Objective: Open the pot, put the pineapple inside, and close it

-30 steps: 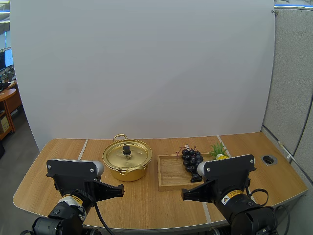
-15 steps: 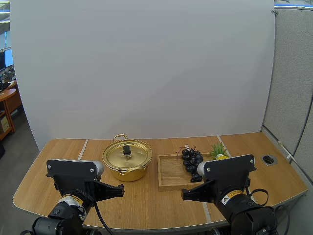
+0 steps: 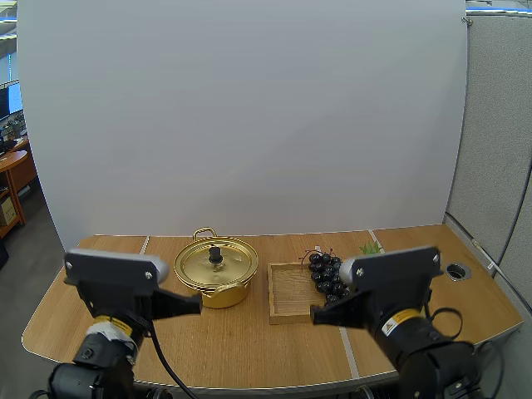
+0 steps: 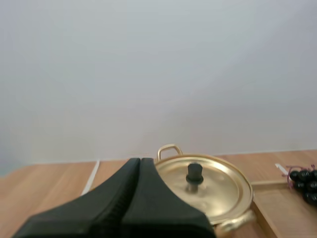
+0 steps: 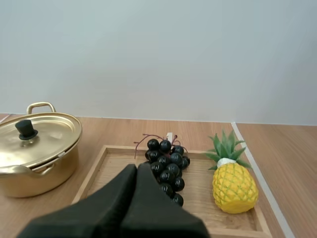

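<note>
A gold pot (image 3: 215,273) stands left of centre on the table, its lid on, with a black knob (image 3: 215,253). Right of it a wooden tray (image 3: 291,295) holds dark grapes (image 3: 324,273) and a yellow pineapple (image 5: 234,186), whose green leaves (image 3: 370,248) rise above my right arm in the high view. My left gripper (image 3: 198,304) hovers just in front of the pot, shut on nothing; its fingers (image 4: 139,168) form one dark wedge aimed at the lid (image 4: 205,186). My right gripper (image 3: 314,314) is shut too, its wedge (image 5: 137,171) before the grapes (image 5: 167,161).
The tray's bare left half (image 5: 111,171) lies between the pot (image 5: 34,153) and the grapes. A round cable hole (image 3: 456,270) sits in the tabletop at the far right. A white sheet backs the table, and bare wood runs along the front edge.
Both arms have lifted a little; the left one shifted leftward and the right one rightward. The right arm now covers the pineapple's body. Pot, tray and fruit have not moved.
</note>
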